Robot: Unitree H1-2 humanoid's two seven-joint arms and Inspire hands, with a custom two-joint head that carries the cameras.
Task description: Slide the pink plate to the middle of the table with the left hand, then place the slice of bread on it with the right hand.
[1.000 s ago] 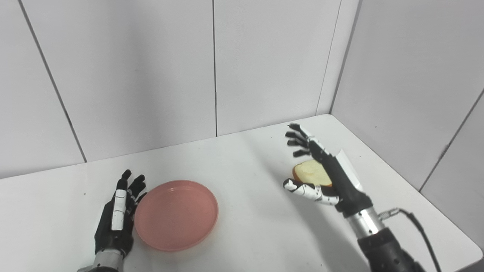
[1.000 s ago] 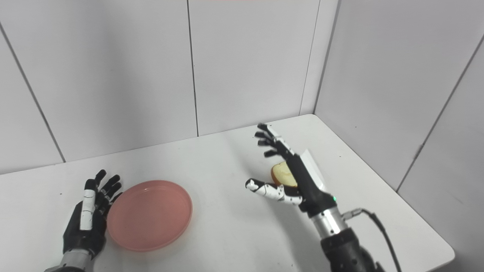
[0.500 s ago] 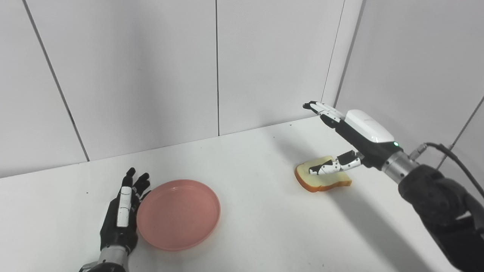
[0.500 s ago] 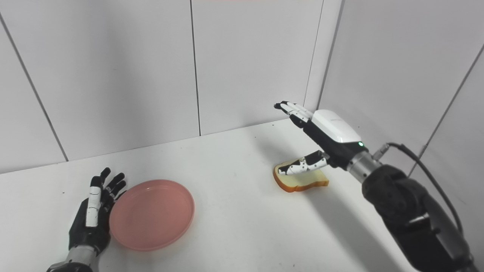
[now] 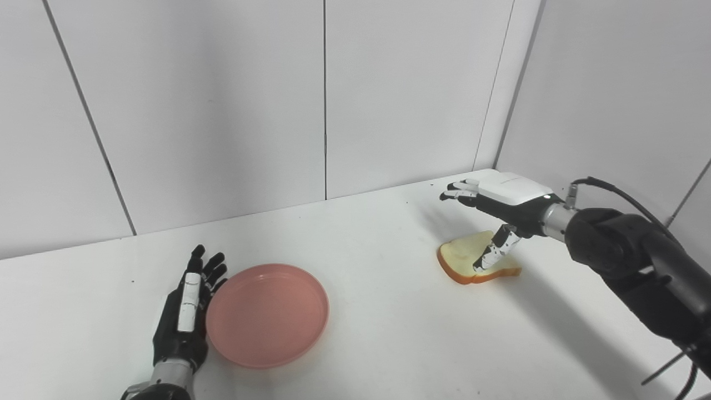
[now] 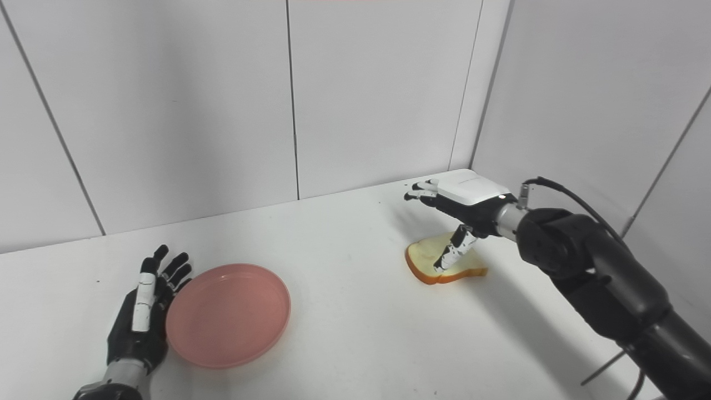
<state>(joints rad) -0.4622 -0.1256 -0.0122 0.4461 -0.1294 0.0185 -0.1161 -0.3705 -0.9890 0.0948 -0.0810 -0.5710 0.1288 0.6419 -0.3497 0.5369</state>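
Two robot hands are working this bench for me, and I am watching both from the head cameras. The left robot hand is lying open, fingers spread and pointing away from me, with its inner edge touching the left rim of the pink plate; it is holding nothing. The plate is sitting flat on the left part of the bench, short of the middle as I am judging it, so the slide is looking unfinished or only partly done.

The right robot hand is hovering palm-down over the slice of bread, which is lying flat on the right side of the bench, well apart from the plate. Its fingers are reaching out past the far edge of the slice, and its thumb is pointing down, with the tip at or touching the top of the bread. It is open and gripping nothing yet.

I am reading this as the approach to the bread pick. Next, I am thinking the right robot hand needs to come lower and close fingers against thumb across the slice, getting under an edge, since the bread is thin, soft and flat on the surface. Squeezing too hard is likely to crush or tear it. I would also be nudging the plate further toward the centre first.
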